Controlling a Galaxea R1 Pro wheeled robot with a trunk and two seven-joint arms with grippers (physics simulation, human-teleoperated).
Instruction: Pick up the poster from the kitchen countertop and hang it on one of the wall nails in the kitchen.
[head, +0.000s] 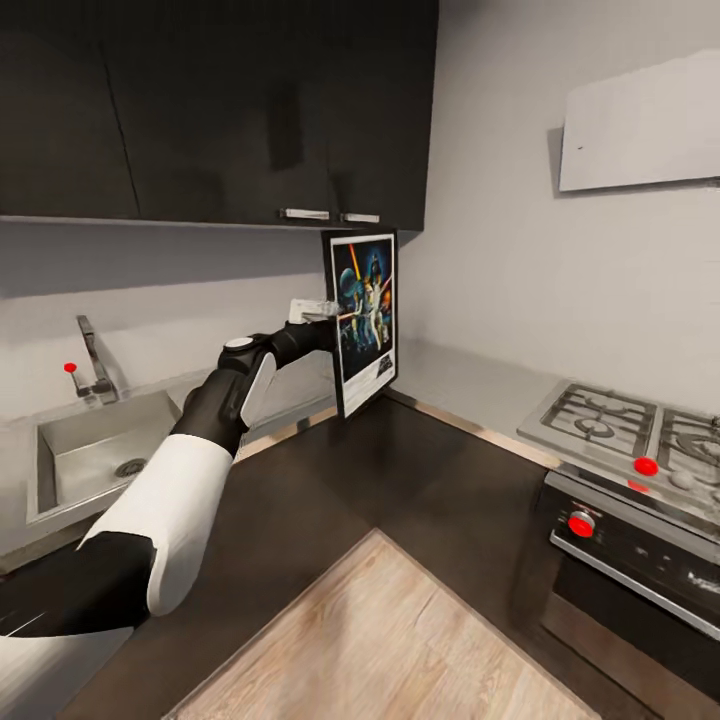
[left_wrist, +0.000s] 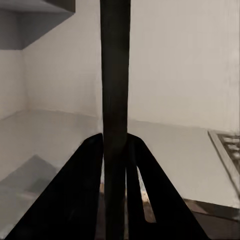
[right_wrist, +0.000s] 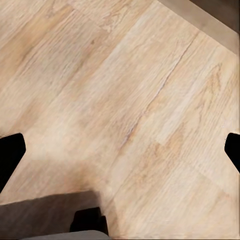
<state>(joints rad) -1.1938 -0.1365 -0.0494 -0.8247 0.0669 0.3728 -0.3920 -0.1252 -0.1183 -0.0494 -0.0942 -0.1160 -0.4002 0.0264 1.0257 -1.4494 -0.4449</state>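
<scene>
The left gripper (head: 322, 318) is pinching the poster (head: 367, 315) by its edge, holding it upright above the counter (head: 470, 375). The right fingers (right_wrist: 10, 152) are spread over wooden floor (right_wrist: 130, 90). Next: finding a nail.

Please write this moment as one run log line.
left tool: shut on poster | poster: upright, lifted | right tool: open, above floor

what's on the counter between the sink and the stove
In the head view that stretch of counter from sink to stove is bare; the poster hangs over it, clamped in the left gripper.
</scene>
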